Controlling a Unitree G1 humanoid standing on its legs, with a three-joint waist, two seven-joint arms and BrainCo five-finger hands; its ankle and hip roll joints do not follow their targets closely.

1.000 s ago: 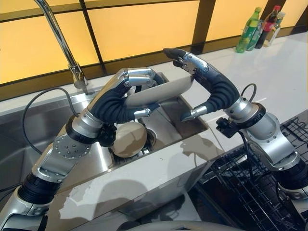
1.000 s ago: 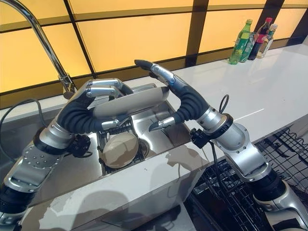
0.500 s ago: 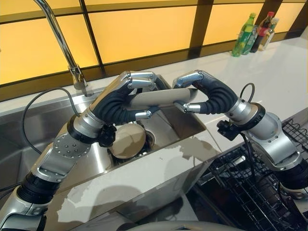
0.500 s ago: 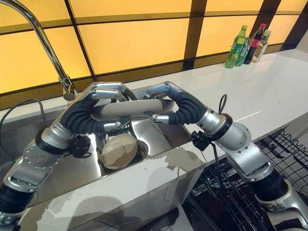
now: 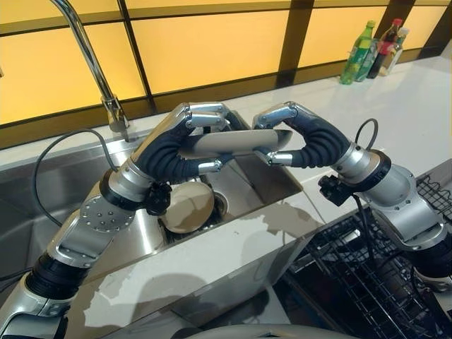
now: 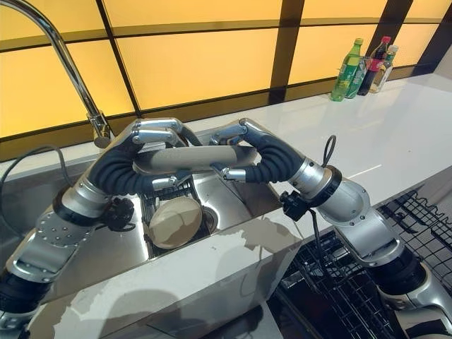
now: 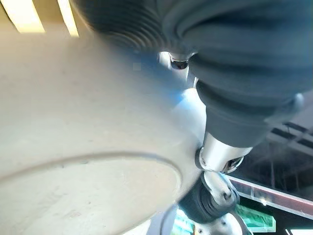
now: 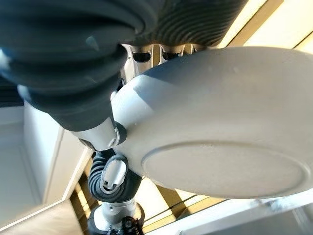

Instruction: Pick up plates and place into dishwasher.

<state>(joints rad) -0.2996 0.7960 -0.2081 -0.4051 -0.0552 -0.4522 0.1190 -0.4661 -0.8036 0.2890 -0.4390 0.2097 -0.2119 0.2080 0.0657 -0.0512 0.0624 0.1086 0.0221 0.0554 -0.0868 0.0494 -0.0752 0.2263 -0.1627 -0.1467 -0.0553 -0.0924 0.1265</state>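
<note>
A pale beige plate hangs level above the steel sink, seen nearly edge-on. My left hand is curled round its left rim, fingers over the top and thumb beneath. My right hand is curled round its right rim the same way. Both wrist views look up at the plate's underside with its foot ring. A second beige dish lies in the sink basin below the left hand.
A tall curved tap rises at the sink's back left. White counter runs to the right, with three bottles at its far end. A black wire dishwasher rack stands open at the lower right.
One second ago my right hand was open beside the plate's right rim. It has since shut on that rim, and the plate has levelled out between both hands.
</note>
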